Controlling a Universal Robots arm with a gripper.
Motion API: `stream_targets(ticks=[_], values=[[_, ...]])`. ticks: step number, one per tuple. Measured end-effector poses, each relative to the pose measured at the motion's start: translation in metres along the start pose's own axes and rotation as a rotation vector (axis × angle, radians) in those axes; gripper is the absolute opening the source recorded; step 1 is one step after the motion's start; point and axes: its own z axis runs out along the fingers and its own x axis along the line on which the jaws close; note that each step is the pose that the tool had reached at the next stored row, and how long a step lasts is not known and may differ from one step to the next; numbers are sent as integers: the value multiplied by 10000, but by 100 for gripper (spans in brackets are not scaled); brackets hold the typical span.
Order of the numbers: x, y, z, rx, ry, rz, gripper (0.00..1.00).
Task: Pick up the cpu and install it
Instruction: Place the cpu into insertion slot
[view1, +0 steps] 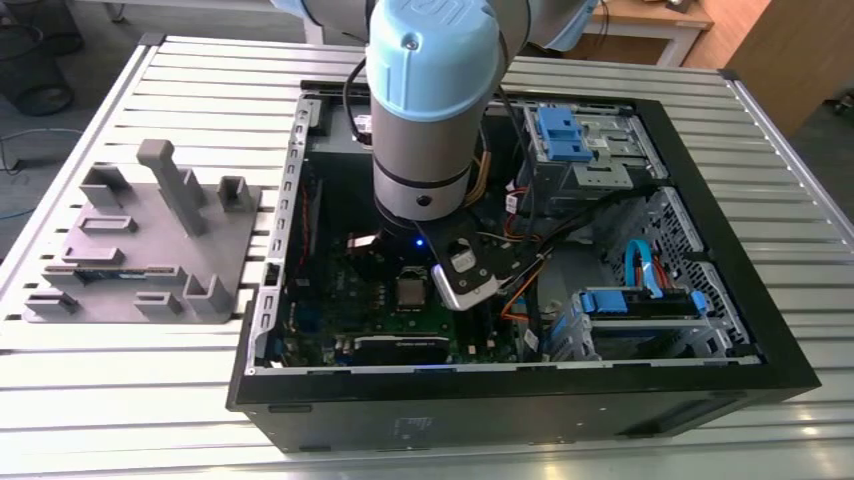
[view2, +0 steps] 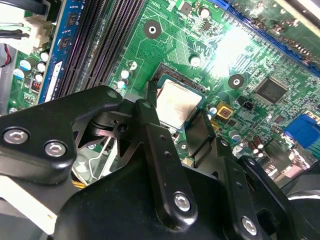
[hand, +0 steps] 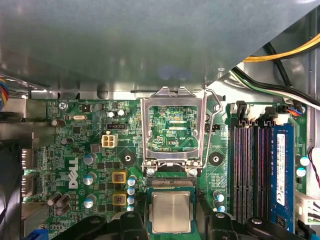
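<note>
Cpu (hand: 171, 211) flat just above its socket, held between the jaws.
Likely light, stiff, slick-topped, fragile beneath; best taken by opposite pale edges.

Tool (view2: 172, 113) holding cpu (view2: 179, 103) over motherboard (view2: 170, 40)

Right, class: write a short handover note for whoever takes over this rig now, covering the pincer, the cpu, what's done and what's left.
Pincer: low inside the computer case, right over the socket; it grips the cpu.
Cpu: is held just above its socket on the green board, next to the hinged metal frame.
Done: cpu is picked up and brought over the socket, not yet in it.
Left: the metal frame stands open, not yet shut over the cpu.
</note>
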Motion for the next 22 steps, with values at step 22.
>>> stream_targets(ticks=[22], values=[[-9, 6, 53, -1, -1, 1, 47]])
